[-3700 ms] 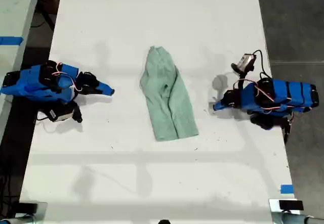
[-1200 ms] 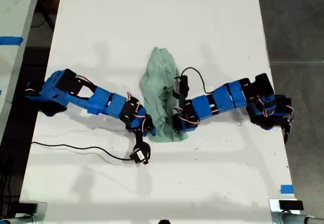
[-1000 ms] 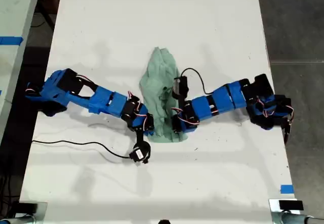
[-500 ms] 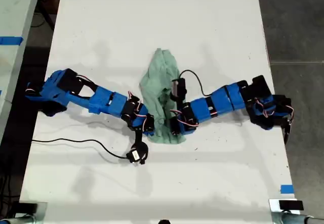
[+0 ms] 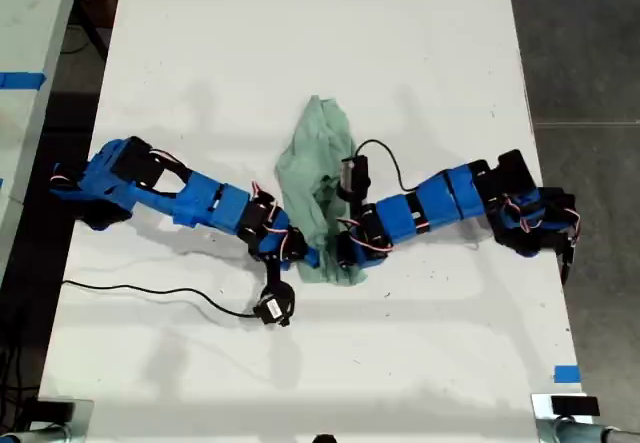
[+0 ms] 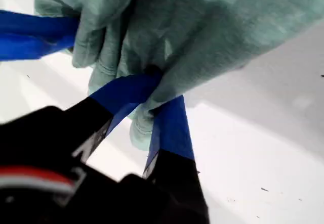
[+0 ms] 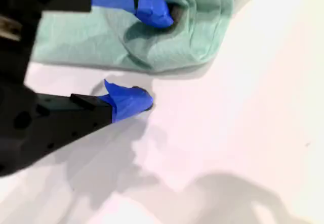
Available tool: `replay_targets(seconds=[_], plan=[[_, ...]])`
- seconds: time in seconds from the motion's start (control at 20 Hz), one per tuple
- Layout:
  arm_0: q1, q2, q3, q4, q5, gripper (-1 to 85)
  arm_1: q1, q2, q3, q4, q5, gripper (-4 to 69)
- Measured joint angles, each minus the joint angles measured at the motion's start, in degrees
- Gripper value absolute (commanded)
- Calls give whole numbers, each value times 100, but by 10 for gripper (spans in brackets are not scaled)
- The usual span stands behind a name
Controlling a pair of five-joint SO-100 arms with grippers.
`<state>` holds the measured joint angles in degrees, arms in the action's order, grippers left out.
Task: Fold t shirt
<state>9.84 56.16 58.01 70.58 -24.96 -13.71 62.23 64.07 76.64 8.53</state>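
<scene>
A white table carries a pale mint-green t shirt, plain and heavily wrinkled, bunched lengthwise into a narrow strip. In the exterior view its long axis runs from the top of the picture towards the bottom, leaning slightly. The rounded narrow end points to the top, and the broader end lies at the bottom, where the two tools meet.

Two blue arms are stretched in low over the table, one from the exterior view's left and one from its right. The one from the right is the first.

The first tool is seen clamped on a gathered fold of the t shirt, with cloth bulging out just beyond its tips. The second tool is spread apart at the cloth's edge, one fingertip pressed on the t shirt, the other on bare table just beside it.
</scene>
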Motion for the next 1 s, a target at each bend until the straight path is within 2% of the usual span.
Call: replay_targets(seconds=[0.15,0.2,0.25,0.3,0.5,0.75,0.85,0.9,1.0], plan=[[185,237,-53,132,-272,211,0,0,0,0,9,10],[176,255,-88,141,-272,213,0,0,0,0,9,50],[132,255,-114,141,-264,215,0,-53,-70,9,9,137],[105,255,-114,141,-202,215,-18,-79,-141,9,0,165],[97,255,-114,26,-88,213,-88,-79,-264,0,0,171],[88,-88,-167,-79,35,204,-88,-79,-299,0,9,147],[70,-308,-308,-79,79,151,-88,-79,-299,0,0,137],[70,-431,-378,-123,141,-1,-88,-79,-299,0,0,117],[70,-598,-475,-308,185,-1,-88,-79,-299,-18,9,-19]])
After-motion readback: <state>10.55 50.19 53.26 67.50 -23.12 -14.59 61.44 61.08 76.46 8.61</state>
